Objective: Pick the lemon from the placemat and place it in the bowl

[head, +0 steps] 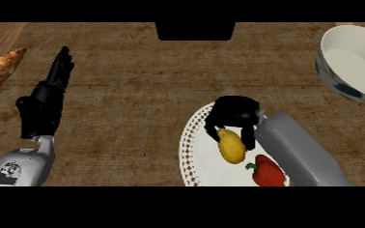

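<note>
The right hand (234, 115) curls its fingers (214, 125) over the lemon's (231, 146) upper end on the placemat (203, 164); the bowl (342, 60) lies up-right. The left hand (44, 99) rests with straight fingers.

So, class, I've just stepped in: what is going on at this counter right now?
The robot's right hand is down over the white placemat, its fingers curled round the upper end of the yellow lemon. The lemon still lies on the placemat, next to a red pepper. The white bowl waits at the counter's far right. The left hand rests open at the left, fingers up, near a croissant at the edge.
</note>
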`<state>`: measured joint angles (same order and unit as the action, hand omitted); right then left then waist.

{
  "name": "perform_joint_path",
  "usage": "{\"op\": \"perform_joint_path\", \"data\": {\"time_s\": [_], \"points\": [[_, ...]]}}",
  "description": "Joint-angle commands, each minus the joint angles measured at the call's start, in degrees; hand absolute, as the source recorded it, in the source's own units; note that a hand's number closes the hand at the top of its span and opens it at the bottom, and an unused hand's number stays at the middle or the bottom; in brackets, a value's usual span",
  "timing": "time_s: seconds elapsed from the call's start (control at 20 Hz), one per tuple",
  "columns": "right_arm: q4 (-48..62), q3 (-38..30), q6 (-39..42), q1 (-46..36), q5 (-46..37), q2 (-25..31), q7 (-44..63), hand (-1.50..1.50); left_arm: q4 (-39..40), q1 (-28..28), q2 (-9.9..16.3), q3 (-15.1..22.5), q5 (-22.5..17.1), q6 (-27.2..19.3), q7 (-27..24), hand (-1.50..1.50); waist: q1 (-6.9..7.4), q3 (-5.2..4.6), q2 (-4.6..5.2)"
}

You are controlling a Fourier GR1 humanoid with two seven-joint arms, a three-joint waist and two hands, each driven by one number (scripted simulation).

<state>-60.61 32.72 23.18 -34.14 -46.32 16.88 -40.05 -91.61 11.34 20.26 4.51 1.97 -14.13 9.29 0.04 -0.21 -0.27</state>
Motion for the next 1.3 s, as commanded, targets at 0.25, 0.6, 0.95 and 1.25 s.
{"op": "perform_joint_path", "data": {"time_s": [0.25,0.6,0.95,1.25], "points": [[-1.08,-16.03,-8.80,6.82,2.57,-10.64,38.72,1.50,-0.04,-1.67,0.91,-1.63,0.36,-0.82,1.69,0.00,-4.30,0.02,-1.40],[-21.93,-18.05,-22.31,8.52,7.30,-16.74,58.10,1.50,0.76,-1.70,0.98,-2.74,-0.24,-0.48,0.38,0.00,-3.39,0.08,-1.33],[-42.67,-18.46,-23.49,12.63,-4.02,-14.73,78.68,1.50,-1.30,-1.57,-2.05,0.72,2.34,-2.23,1.90,0.00,-2.79,0.14,-0.76],[-48.26,-28.29,-21.17,11.37,-1.83,-11.53,81.66,1.50,4.37,3.42,0.11,-4.10,-0.58,2.50,-1.09,0.00,-0.74,0.19,0.26]]}}
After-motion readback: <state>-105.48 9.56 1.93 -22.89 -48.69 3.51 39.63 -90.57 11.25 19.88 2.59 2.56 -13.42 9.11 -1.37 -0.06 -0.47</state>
